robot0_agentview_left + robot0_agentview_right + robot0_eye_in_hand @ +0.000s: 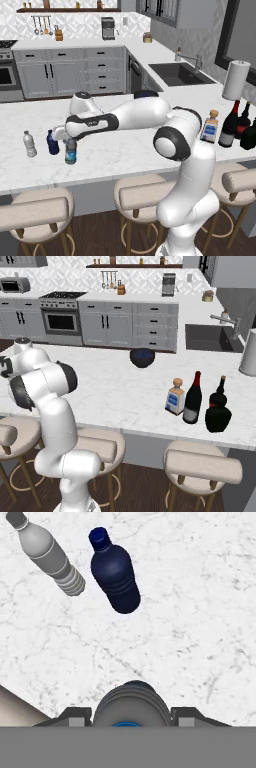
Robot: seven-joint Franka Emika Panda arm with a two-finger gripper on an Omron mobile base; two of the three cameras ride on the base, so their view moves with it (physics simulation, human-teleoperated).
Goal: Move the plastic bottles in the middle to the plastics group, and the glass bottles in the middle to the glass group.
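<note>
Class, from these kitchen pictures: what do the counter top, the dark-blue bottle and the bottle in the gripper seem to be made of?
Counter top: polished marble or a lookalike, white with grey veins. Dark-blue bottle: probably opaque plastic, with moulded ribs and a screw cap. Water bottle between the gripper fingers: likely clear plastic, see-through and ribbed.

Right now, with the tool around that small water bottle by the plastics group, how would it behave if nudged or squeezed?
The water bottle looks thin and clear, so it would likely flex under a hard squeeze. It stands narrow and upright between the gripper fingers, so a side nudge would hardly tip it. Loose on its side, its round body would probably roll on the smooth marble counter.
</note>
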